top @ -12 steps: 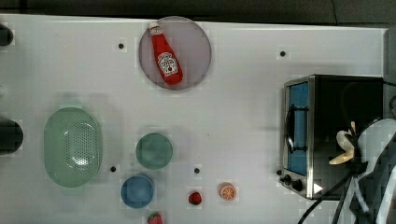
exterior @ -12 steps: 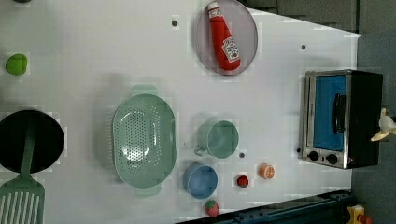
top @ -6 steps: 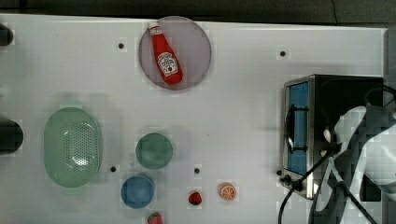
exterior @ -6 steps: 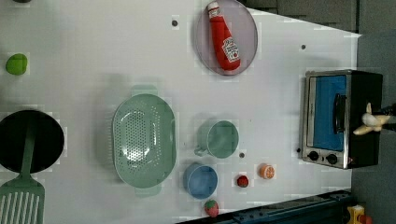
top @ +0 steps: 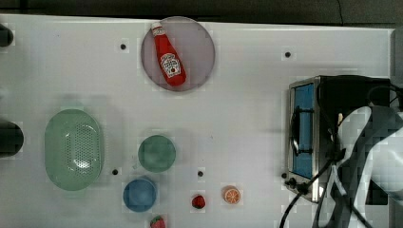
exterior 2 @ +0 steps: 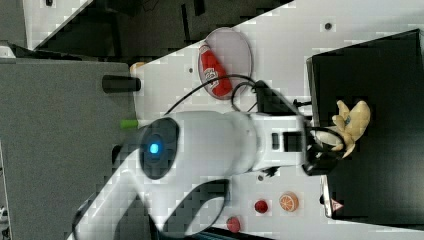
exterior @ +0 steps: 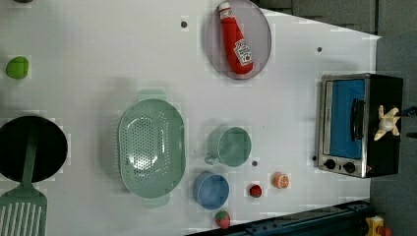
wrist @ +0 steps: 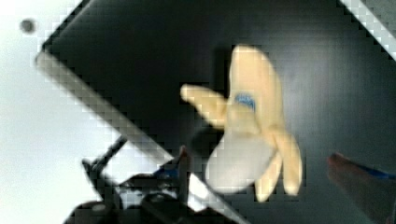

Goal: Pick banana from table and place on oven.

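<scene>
So, scanning the left view from its left edge, I see a green ball (exterior: 17, 67), a black pan (exterior: 30, 148) with a green spatula (exterior: 22, 206) across it, then a green colander (exterior: 152, 147) on the white surface (exterior: 98, 59). Further right come a green mug (exterior: 230, 146), a blue bowl (exterior: 211, 191), a strawberry (exterior: 222, 219) at the near edge, a small red fruit (exterior: 254, 191) and an orange slice (exterior: 281, 180). Above them lies a grey plate (exterior: 260, 44) carrying a ketchup bottle (exterior: 236, 39).

At the left view's right stands the oven (exterior: 344, 123), door shut, 2 knobs along its front. The banana (exterior: 387, 123), peeled with its skin flaps splayed, lies on the oven's black top, off the surface.

In the right view, the arm (exterior 2: 210, 150) reaches across from the right view's left, and the tool (exterior 2: 325, 142) sits just beside the banana at the edge of the oven top. In the wrist view I see 1 finger (wrist: 184, 163) on one side of the banana and the other finger on the far side, both apart from the fruit, so the tool is spread wide and grips nothing.
</scene>
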Available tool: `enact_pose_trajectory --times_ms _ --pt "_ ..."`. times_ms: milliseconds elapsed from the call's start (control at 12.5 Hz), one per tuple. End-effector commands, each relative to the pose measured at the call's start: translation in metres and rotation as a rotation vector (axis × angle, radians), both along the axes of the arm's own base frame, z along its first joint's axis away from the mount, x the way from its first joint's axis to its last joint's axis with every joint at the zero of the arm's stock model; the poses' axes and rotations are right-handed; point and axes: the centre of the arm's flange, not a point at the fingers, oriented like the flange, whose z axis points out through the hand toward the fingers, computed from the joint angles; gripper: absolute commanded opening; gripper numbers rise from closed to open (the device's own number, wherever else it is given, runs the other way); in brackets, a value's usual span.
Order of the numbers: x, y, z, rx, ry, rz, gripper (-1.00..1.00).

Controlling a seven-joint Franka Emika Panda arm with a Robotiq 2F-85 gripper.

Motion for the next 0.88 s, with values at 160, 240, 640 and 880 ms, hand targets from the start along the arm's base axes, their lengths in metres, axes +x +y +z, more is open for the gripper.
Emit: enact_pose_trajectory --times_ms 160,240,640,880 --pt "0.013 0.084 0.117 0.079 -0.092 0.147 1.0" --pt "0.017 0.117 0.127 0.11 -0.074 0.126 1.0" --pt "0.021 0.261 0.151 0.132 -0.064 -0.148 1.0" --pt "0.018 0.318 0.158 0.098 -0.068 -0.286 1.0"
